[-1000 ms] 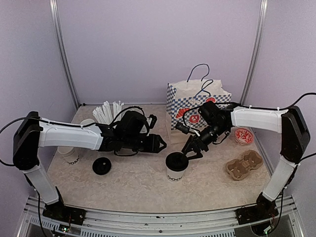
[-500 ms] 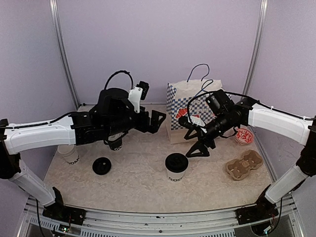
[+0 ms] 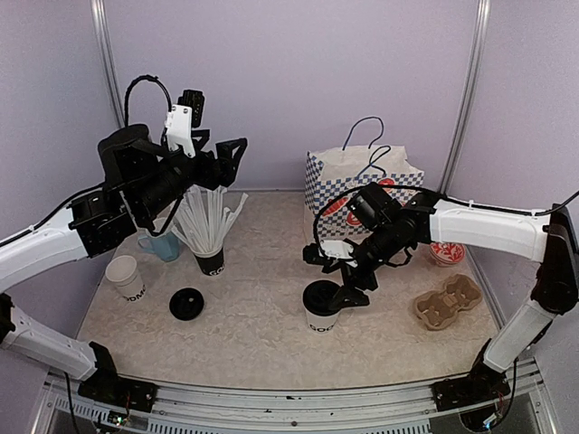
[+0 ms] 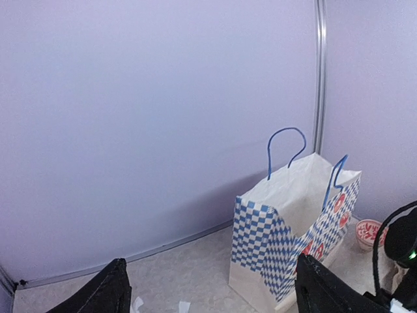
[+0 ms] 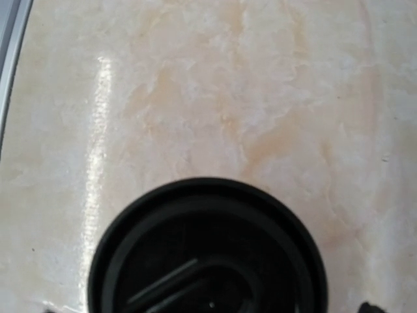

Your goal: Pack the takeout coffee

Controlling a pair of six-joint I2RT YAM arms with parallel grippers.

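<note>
A lidded white cup (image 3: 321,323) stands by the middle of the bench's (image 3: 253,348) near edge; a second white cup (image 3: 127,278), open-topped, stands at the left edge, with a loose black lid (image 3: 186,304) flat beside it. A checked paper bag (image 3: 362,194) gapes at the far edge. The right pincer (image 3: 333,276) hangs over the lidded cup, jaws wide, gripping nothing; the left pincer (image 3: 231,158), raised high, is likewise wide and empty

The lidded cup (image 3: 323,307) is covered from above by the right gripper (image 3: 333,277). Bare table (image 3: 253,333) is left in front of it and leftward to the loose lid (image 3: 186,304). Behind it passage is barred by the bag (image 3: 362,192), rightward by the carrier (image 3: 447,302).
</note>
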